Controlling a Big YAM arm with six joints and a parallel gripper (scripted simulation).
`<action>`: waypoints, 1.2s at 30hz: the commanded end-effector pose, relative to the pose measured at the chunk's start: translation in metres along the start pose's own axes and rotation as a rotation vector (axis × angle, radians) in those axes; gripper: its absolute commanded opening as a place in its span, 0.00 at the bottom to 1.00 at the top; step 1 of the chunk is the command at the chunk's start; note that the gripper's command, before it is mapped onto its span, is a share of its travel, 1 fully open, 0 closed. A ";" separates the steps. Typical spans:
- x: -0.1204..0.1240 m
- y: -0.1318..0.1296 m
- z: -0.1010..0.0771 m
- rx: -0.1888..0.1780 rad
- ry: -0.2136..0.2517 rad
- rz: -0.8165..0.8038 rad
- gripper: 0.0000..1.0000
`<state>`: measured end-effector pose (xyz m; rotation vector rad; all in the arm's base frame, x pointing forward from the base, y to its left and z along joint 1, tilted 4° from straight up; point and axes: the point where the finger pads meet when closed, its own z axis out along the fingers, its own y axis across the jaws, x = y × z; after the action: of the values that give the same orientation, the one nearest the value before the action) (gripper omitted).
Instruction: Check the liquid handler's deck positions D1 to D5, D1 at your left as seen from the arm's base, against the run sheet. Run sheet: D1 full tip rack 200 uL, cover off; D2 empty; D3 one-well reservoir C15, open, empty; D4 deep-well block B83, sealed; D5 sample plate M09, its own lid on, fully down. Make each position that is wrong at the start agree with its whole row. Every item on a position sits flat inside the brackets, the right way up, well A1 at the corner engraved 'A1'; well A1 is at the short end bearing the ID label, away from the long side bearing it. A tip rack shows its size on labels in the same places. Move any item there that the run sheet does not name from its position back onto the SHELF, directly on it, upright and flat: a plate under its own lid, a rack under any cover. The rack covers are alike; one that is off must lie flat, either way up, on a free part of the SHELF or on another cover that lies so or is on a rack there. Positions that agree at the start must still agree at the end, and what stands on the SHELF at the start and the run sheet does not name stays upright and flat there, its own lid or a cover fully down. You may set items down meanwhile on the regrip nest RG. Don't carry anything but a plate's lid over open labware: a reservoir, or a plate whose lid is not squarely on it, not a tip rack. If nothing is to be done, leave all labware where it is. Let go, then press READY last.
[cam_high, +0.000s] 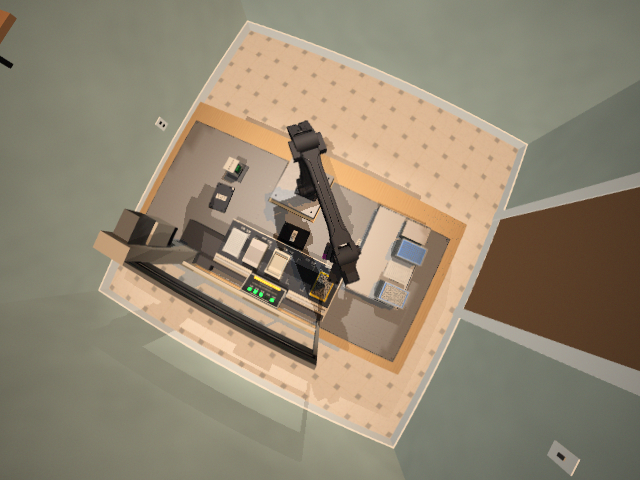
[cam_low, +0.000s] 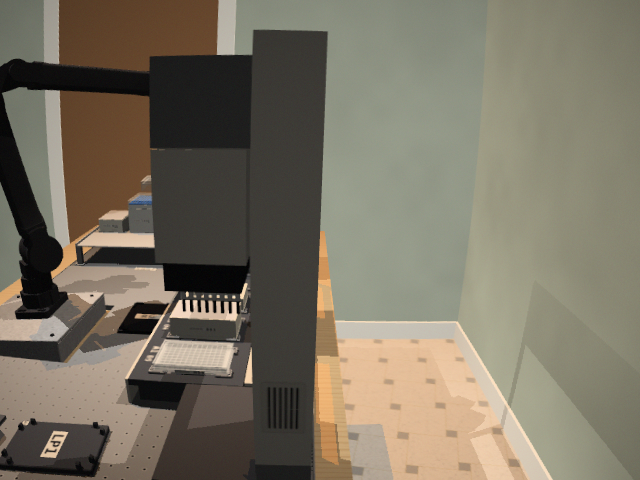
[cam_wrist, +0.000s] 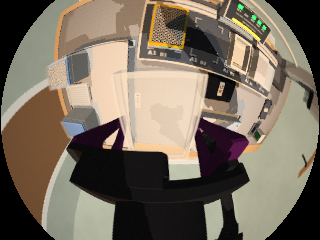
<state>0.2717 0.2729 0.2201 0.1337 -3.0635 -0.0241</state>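
Step in hand, as judged: a rack cover has been taken off the deck's yellow-framed tip rack (cam_high: 322, 285) and is in transit toward the pale raised shelf (cam_high: 381, 238) at right of centre in the top view.

The black parallel gripper with purple fingers holds a clear, translucent rectangular rack cover (cam_wrist: 160, 108). The fingers stand wide apart and are clamped on the cover's two long sides; the wrist view shows one purple finger at each flank of the clear panel. In that view the cover hangs in the middle of the frame, above the bench and between deck and shelf.

The uncovered tip rack sits at the end of the dark liquid-handler deck (cam_high: 302, 266) nearest the shelf, lower centre of the top view.

On the shelf stand a blue-topped box (cam_high: 412, 251) and a speckled tip rack (cam_high: 392, 294), with pale items between and beyond them; their labels are not legible.

Next move, as judged: find a free flat part of the shelf, or an existing cover, lower the cover level there and release. Whether enough bare shelf remains cannot be told.
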 end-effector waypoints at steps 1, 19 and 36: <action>-0.002 0.002 -0.010 -0.016 -0.025 -0.094 0.00; -0.002 0.003 -0.011 -0.013 -0.027 -0.394 0.00; -0.002 0.003 -0.011 -0.009 -0.029 -0.694 0.00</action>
<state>0.2717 0.2729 0.2202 1.0611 -2.8856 -0.0579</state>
